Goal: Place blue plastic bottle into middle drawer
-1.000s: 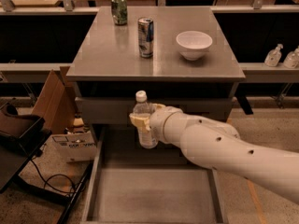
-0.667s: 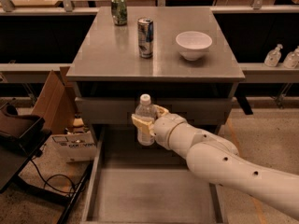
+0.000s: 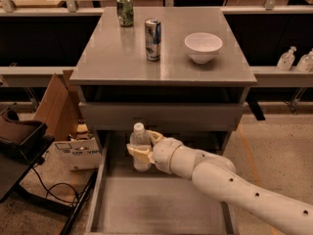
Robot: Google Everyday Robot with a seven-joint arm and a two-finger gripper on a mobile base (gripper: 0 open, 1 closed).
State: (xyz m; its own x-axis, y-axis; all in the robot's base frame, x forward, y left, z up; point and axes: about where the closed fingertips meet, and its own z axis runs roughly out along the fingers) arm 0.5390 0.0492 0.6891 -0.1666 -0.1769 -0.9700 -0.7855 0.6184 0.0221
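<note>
The blue plastic bottle (image 3: 140, 147), clear with a white cap, stands upright at the back of the open middle drawer (image 3: 161, 204), a wide grey tray pulled out toward me. My gripper (image 3: 142, 146) reaches in from the right on a white arm and its cream fingers (image 3: 138, 152) are closed around the bottle's body. The bottle's base is low, at or just above the drawer floor; I cannot tell whether it touches.
On the grey cabinet top (image 3: 107, 58) stand a green can (image 3: 124, 10), a blue-and-silver slim can (image 3: 153, 32) and a white bowl (image 3: 203, 47). A cardboard box (image 3: 58, 109) and a white box (image 3: 78, 153) sit left of the drawer. Bottles (image 3: 286, 58) stand on the right shelf.
My gripper has carried the bottle downward and slightly back, from in front of the upper drawer front into the rear of the open middle drawer.
</note>
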